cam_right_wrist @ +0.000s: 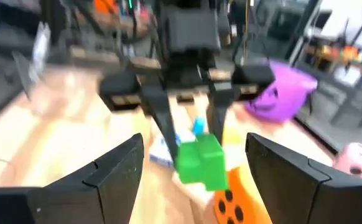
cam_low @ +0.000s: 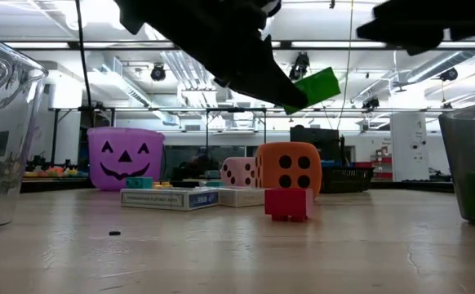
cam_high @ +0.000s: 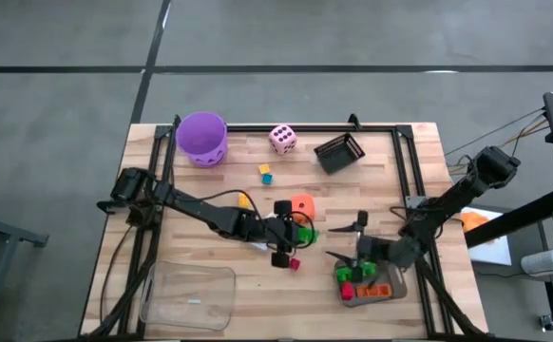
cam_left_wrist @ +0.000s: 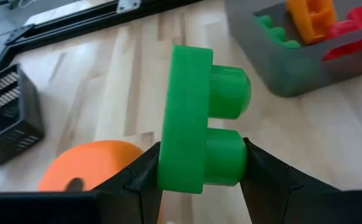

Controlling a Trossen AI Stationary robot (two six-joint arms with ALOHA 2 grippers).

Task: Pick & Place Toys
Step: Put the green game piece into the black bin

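My left gripper (cam_high: pixel 298 234) reaches from the table's left to its middle and is shut on a green brick (cam_left_wrist: pixel 187 118), which hangs in the air (cam_low: pixel 317 86). Just beyond it an orange die (cam_high: pixel 301 205) sits on the table, and a red brick (cam_high: pixel 294 264) lies on the near side. My right gripper (cam_high: pixel 345 241) hovers open beside the grey tray (cam_high: pixel 395 285), facing the left gripper, with nothing between its fingers (cam_right_wrist: pixel 116 165). The tray holds green, red and orange bricks. My left gripper pinches the green brick between its two fingers. One finger (cam_left_wrist: pixel 140 177) is on the brick's flat base, the other on the tip of one stud (cam_left_wrist: pixel 234 163). The fingers slant down from the table's left. The brick is clear of the table, tilted, its studs pointing sideways.
A purple bucket (cam_high: pixel 201 139), a pink die (cam_high: pixel 282 139) and a black basket (cam_high: pixel 339 152) stand along the far edge. Small yellow and blue bricks (cam_high: pixel 265 174) lie mid-table. Card packs (cam_low: pixel 169 198) lie under the left arm. A clear tub (cam_high: pixel 189 294) stands at the near left.
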